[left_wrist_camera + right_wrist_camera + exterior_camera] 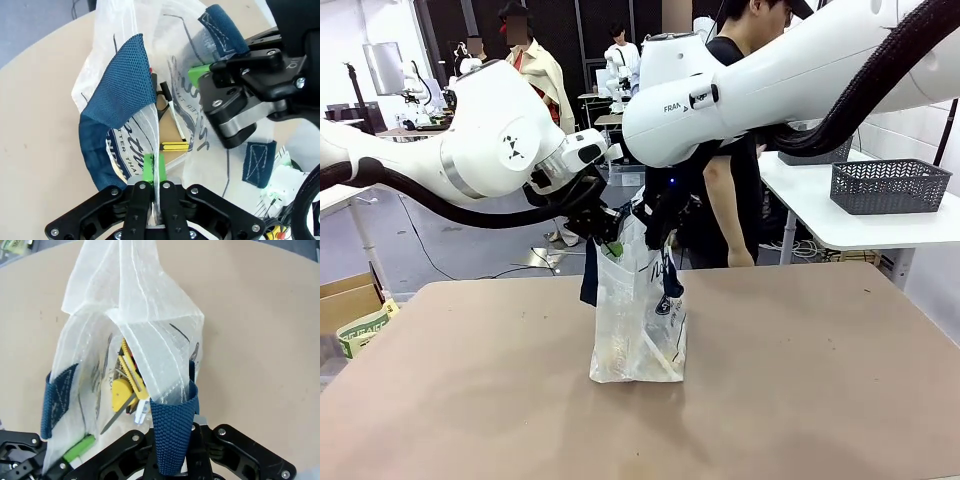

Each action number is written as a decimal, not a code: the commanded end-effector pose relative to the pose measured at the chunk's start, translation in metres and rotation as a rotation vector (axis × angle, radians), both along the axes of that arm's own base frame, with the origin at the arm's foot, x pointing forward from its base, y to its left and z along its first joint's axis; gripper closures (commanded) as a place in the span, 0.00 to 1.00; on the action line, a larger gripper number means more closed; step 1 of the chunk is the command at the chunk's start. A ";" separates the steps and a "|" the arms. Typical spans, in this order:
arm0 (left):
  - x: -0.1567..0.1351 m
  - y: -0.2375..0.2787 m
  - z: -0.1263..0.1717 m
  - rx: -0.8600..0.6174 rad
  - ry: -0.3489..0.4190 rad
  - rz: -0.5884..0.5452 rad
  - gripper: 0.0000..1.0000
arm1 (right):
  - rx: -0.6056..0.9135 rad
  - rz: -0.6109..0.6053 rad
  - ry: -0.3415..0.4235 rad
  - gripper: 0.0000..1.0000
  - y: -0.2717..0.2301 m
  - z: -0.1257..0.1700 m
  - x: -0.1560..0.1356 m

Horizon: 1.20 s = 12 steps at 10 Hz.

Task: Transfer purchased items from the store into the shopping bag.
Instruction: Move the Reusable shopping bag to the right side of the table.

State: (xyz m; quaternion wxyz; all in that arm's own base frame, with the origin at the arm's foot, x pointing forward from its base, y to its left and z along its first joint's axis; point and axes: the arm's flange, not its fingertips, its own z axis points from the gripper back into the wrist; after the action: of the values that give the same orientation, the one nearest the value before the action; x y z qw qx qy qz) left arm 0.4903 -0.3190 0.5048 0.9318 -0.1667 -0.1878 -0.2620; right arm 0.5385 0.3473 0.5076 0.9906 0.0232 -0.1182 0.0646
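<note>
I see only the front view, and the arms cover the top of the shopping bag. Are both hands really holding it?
Observer: Yes. In the left wrist view the left hand is shut on the thin white edge of the shopping bag, beside a navy handle.
Operator: And the right hand?
Observer: The right wrist view shows the right hand shut on the bag's rim at the other navy strap, which drapes over its fingers.
Operator: Is something inside the bag?
Observer: Yes, a yellow tool and a black-and-white pen lie inside.
</note>
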 end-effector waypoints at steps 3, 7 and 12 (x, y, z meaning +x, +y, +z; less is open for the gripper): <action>0.000 0.000 0.000 0.000 0.000 0.000 1.00 | 0.002 0.001 0.001 1.00 0.002 -0.001 0.001; 0.001 -0.008 -0.004 -0.008 -0.040 -0.024 1.00 | 0.059 -0.012 0.004 1.00 0.014 -0.002 0.006; -0.002 -0.006 -0.002 -0.033 -0.065 -0.042 1.00 | 0.070 -0.026 0.010 1.00 0.018 -0.004 0.009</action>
State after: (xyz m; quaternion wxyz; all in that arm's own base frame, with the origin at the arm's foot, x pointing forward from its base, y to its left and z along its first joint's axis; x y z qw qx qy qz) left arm 0.4905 -0.3286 0.5029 0.9244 -0.1681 -0.2043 -0.2747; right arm 0.5443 0.3609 0.5061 0.9904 0.0399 -0.1169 0.0620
